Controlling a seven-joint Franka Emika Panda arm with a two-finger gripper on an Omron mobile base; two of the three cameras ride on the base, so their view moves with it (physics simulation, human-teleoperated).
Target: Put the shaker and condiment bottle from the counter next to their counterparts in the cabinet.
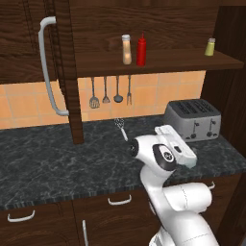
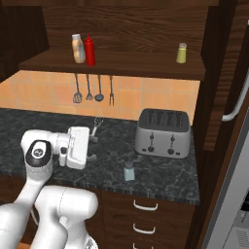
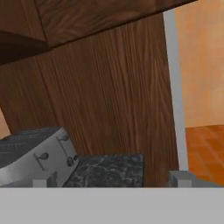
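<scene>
Inside cabinet [image 1: 158,61]: condiment bottle [image 1: 126,49] beside red bottle [image 1: 141,49].

- Two shakers: one pale blue-grey shaker [image 2: 129,170] lower centre, one yellow-green shaker [image 2: 181,53] upper right.
- Two bottles upper left: condiment bottle [image 2: 78,48], red squeeze bottle [image 2: 89,50].
- One toaster [image 2: 163,133], centre right.
- Four hanging utensils [image 2: 94,89].

White arm [image 1: 163,192] folded low, elbow bent, wrist level, hand pointing off to the right. Pincer [image 2: 90,146] empty, jaws spread wide, nothing between the fingertips [image 3: 178,178].
</scene>
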